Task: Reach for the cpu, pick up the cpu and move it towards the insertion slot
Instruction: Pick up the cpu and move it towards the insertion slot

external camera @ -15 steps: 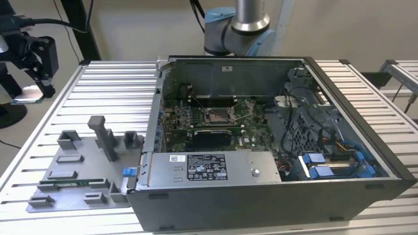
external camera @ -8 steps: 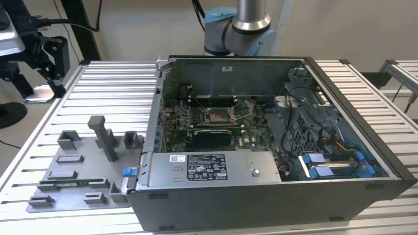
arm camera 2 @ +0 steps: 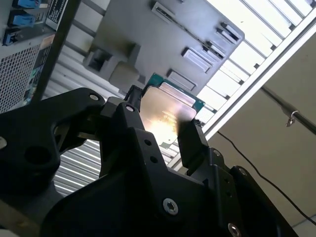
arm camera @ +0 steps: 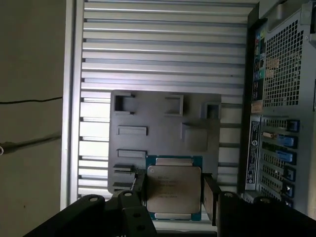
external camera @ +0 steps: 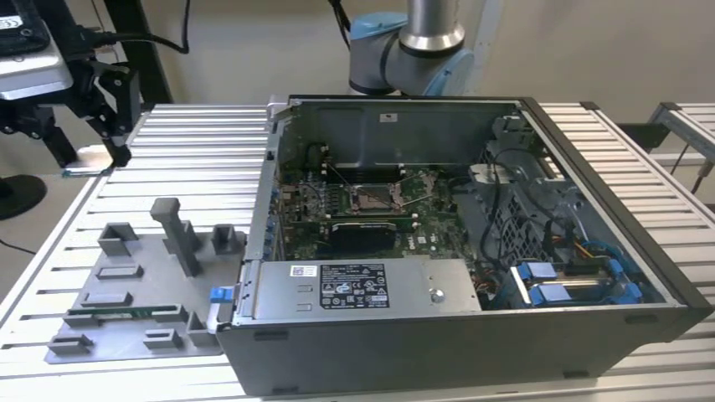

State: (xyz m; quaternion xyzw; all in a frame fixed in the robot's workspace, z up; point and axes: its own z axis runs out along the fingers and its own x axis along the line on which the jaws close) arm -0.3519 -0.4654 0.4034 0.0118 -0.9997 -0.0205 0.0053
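Spanning the scene: a slatted metal worktop before a plain beige wall. On it lies an open computer case, motherboard exposed; near the board's middle sits the insertion slot, a silver frame with a dark centre. A silver power supply lines the case's near edge, and blue-tipped cables crowd the corner at the exterior view's right. The robot arm rises behind the case. Just beside the case, at the exterior view's left, rests a grey tray with upright posts and rectangular recesses; one recess holds a green memory stick. The hand hangs above the tray, the case's side wall standing between it and the slot. Its two black fingers are closed partway upon opposite edges of the cpu, held level between them, well apart from the slot.
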